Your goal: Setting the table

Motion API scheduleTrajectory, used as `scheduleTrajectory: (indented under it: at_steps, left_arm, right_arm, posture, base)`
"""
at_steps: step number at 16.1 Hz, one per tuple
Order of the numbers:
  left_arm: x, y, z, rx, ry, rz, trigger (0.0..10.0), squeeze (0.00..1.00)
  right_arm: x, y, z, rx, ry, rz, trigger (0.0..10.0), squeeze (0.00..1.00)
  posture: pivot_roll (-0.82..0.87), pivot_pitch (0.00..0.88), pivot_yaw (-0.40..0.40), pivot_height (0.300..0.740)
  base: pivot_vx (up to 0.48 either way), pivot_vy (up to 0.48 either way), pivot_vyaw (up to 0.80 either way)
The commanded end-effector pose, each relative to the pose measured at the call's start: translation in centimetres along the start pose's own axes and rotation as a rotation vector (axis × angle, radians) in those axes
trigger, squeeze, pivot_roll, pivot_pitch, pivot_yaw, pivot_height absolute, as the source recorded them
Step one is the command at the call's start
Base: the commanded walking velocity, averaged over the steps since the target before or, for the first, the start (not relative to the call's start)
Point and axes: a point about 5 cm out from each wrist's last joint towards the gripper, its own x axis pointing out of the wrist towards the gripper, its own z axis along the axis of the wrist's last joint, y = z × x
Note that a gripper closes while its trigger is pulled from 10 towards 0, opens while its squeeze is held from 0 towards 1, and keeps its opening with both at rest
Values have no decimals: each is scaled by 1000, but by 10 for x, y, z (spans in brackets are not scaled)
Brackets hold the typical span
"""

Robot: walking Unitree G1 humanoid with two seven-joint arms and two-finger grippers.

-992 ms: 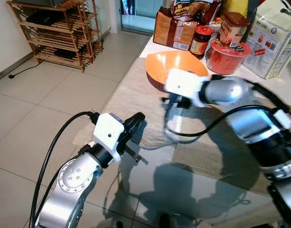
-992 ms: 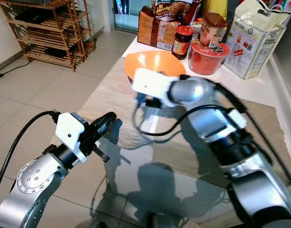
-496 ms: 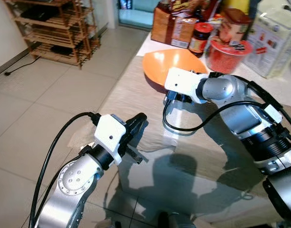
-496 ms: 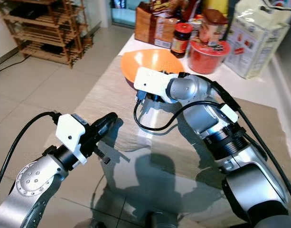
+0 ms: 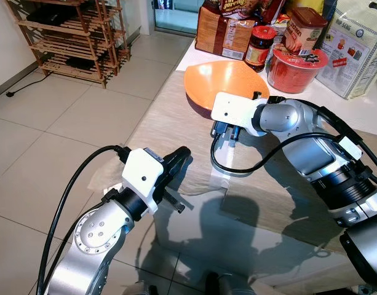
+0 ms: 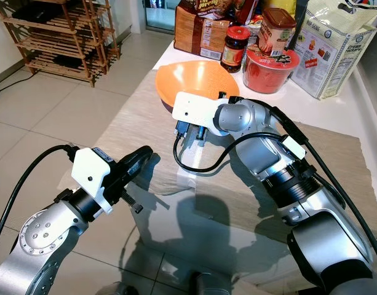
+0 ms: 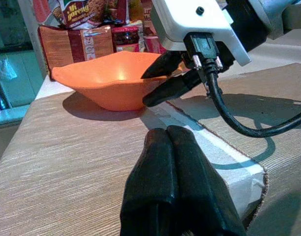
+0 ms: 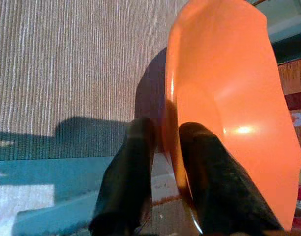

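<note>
The orange bowl point(image 6: 196, 82) sits on a beige woven placemat point(image 6: 142, 117) on the white table point(image 5: 237, 233), just in front of the cluster of groceries at the far end: a red-lidded jar point(image 6: 235, 40), a red instant-noodle cup point(image 6: 272, 64) and a white paper bag point(image 6: 334, 46). The right gripper point(image 8: 167, 162) is at the bowl's near rim, its two black fingers straddling the wall, one inside the bowl and one outside, clamped on the rim or very nearly so. The left gripper point(image 7: 175, 167) hovers nearer the robot than the bowl, well apart from it, over the placemat's near edge, fingers pressed together and holding nothing.

The bowl looks like thin, glossy plastic: probably light and stiff, but slick, so a pinch on the rim may slip or let it tilt as it lifts. The wall flares outward, so the hold should sit deep on the rim with the fingers square across it. Its wide, shallow shape will likely swing about a single pinch point, so a slow, level carry seems wise.
</note>
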Motion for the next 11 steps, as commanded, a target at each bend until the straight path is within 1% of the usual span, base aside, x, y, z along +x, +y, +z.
scheduleTrajectory:
  at_steps: [1, 5, 11]
  left_arm:
    - [-1, -3, 2, 4, 1, -11, 10000, 0]
    - [-1, -4, 2, 5, 5, -11, 10000, 0]
    - [-1, -4, 2, 7, 8, -12, 10000, 0]
  right_arm:
    - [1, 1, 0, -10, -1, 5, 0, 0]
    - [2, 3, 3, -5, -15, 9, 0, 0]
    - [1, 1, 4, -1, -23, -12, 0, 0]
  posture:
    - [-42, 124, -22, 740]
    - [-43, 125, -22, 740]
    - [-43, 126, -21, 740]
  base:
    - [0, 0, 0]
    - [0, 0, 0]
    - [0, 0, 0]
